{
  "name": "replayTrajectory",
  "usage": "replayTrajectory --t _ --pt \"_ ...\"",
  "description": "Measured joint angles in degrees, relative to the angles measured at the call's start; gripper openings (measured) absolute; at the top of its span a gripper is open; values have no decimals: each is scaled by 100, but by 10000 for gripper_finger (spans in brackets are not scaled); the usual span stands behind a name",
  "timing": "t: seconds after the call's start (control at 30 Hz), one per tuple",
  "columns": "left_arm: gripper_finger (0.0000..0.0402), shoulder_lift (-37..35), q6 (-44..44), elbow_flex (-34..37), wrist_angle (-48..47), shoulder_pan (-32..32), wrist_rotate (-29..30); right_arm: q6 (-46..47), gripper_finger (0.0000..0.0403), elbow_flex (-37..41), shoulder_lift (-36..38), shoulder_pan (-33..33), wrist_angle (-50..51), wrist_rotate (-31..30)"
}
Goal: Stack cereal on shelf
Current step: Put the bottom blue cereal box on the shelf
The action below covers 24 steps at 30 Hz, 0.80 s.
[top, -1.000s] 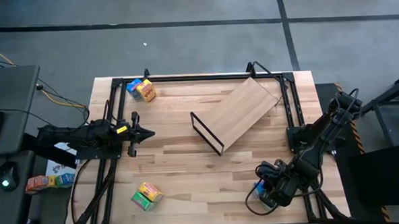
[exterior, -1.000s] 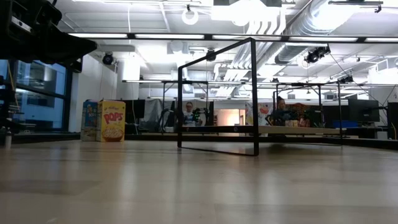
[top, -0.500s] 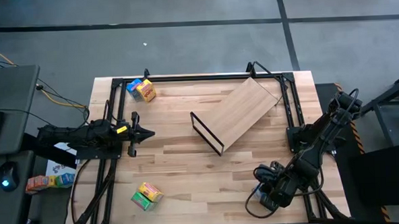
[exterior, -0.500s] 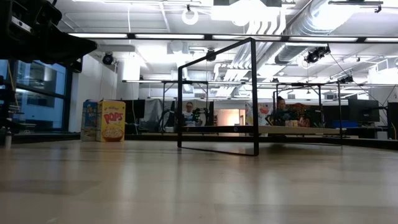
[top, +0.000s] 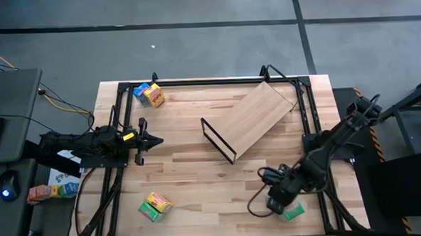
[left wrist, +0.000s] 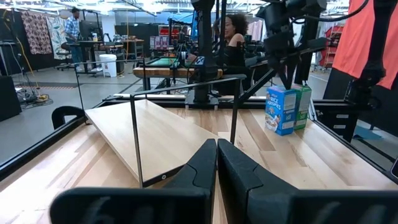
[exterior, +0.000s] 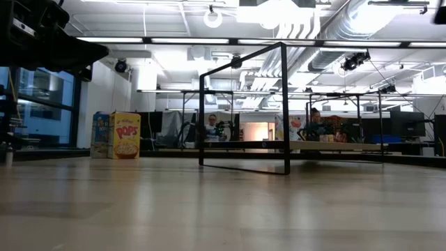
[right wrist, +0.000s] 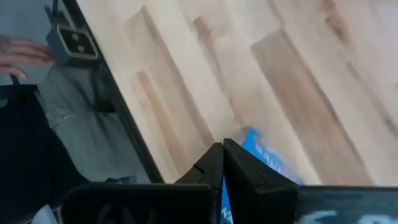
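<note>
The shelf (top: 257,116), a light-wood board with a black frame (top: 218,140) at one end, lies flat at mid-table. A blue cereal box (left wrist: 281,110) and a green one (left wrist: 303,106) stand upright side by side near the table's near right corner. My right gripper (top: 272,203) hangs shut just above them, pointing steeply down; the green box (top: 294,212) shows beside it. Two more boxes (top: 149,94) stand at the far left, and two (top: 154,206) lie at the near left. My left gripper (top: 157,141) waits shut and level at the left edge. My right gripper is shut, its tips right over the blue box (right wrist: 258,149). The blur hides the meeting place, so I cannot tell whether it touches the box.
Black rails (top: 125,122) run along the table's left, far and right sides. Coloured boxes (top: 50,190) lie off the table at the left. A person's hand (right wrist: 25,53) shows beyond the table's edge. Bare wood lies between the shelf and the near edge.
My right gripper has swung toward the table's left edge over the last half second and rolled somewhat, staying shut. The green box, hidden under it before, now shows at its right side.
</note>
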State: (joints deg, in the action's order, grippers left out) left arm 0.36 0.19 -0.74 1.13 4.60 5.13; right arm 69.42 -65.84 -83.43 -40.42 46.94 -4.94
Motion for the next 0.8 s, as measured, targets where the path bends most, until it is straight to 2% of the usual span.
replayTrajectory --t 0.13,0.3,0.5,0.6,0.8 --pt "8 0 0 -1 0 0 0 -550 43 -218 19 276 -88 -135" --pt "8 0 1 -1 0 0 -2 -1257 109 -572 24 380 -264 -598" --pt "8 0 2 -1 2 0 -2 -1833 187 -623 25 309 -495 -621" --pt "8 0 1 1 1 0 0 -1952 204 -623 15 271 -600 -691" --pt "8 0 2 1 0 0 -2 -2042 209 -625 15 342 -887 -626"
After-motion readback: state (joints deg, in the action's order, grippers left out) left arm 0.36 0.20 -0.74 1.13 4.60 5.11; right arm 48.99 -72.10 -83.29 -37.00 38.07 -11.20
